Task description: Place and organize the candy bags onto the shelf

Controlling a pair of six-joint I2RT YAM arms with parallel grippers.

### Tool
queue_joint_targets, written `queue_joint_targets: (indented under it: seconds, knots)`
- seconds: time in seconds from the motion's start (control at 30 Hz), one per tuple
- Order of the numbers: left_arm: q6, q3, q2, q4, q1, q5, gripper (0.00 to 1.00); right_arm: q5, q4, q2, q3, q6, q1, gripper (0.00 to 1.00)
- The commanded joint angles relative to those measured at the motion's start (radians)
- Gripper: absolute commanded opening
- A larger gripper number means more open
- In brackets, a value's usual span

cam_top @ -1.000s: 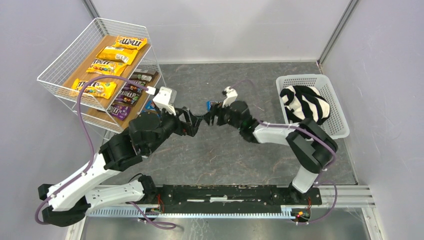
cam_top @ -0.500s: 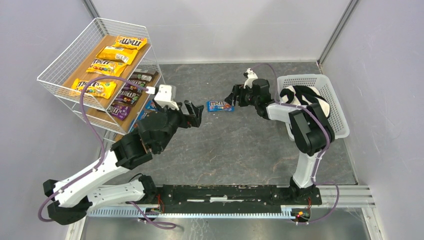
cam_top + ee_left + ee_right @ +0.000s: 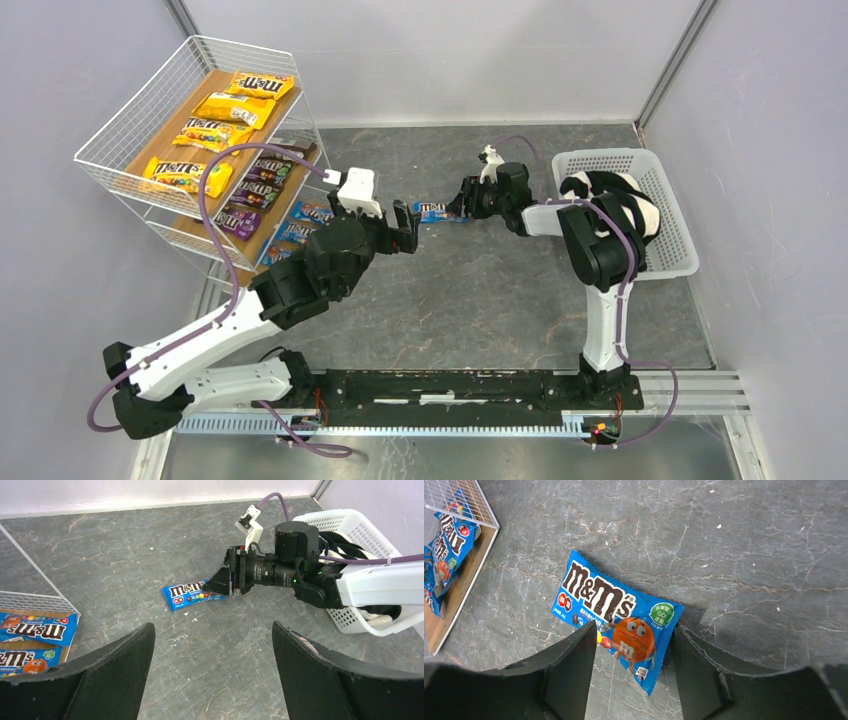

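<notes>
Top external: four yellow bags (image 3: 230, 108) on shelf (image 3: 118, 128); one blue bag (image 3: 436, 212) straddled by right claw (image 3: 457, 207), grip unclear; left claw (image 3: 410, 235) released.

Shelf (image 3: 120, 125) left, basket (image 3: 605, 155) right, packet (image 3: 438, 212) roughly midway

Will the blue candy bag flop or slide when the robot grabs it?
Probably floppy: the blue bag is a thin, flat packet. Its shiny wrapper might slip on the smooth table. It looks light, so a push would likely slide it, not roll it.
</notes>
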Motion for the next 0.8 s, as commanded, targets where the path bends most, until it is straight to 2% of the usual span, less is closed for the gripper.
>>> queue_joint_targets:
  seconds: [0.0, 0.13, 0.47, 0.6, 0.77]
  knots:
    - [0.033, 0.009, -0.025, 0.064, -0.001, 0.002, 0.93, -0.047, 0.056, 0.040, -0.013, 0.058, 0.002, 0.58]
    - [0.014, -0.006, -0.047, 0.062, -0.001, 0.008, 0.93, -0.079, 0.088, 0.061, -0.015, 0.096, 0.003, 0.41]
    - [-0.032, -0.017, -0.103, 0.021, -0.001, 0.028, 0.93, -0.124, 0.373, -0.016, -0.198, 0.235, 0.003, 0.19]
    - [-0.057, -0.026, -0.131, 0.004, 0.000, 0.034, 0.93, -0.137, 0.448, -0.041, -0.253, 0.276, 0.004, 0.15]
    - [-0.085, -0.038, -0.168, -0.011, -0.001, 0.040, 0.93, -0.139, 0.508, -0.090, -0.327, 0.306, 0.012, 0.17]
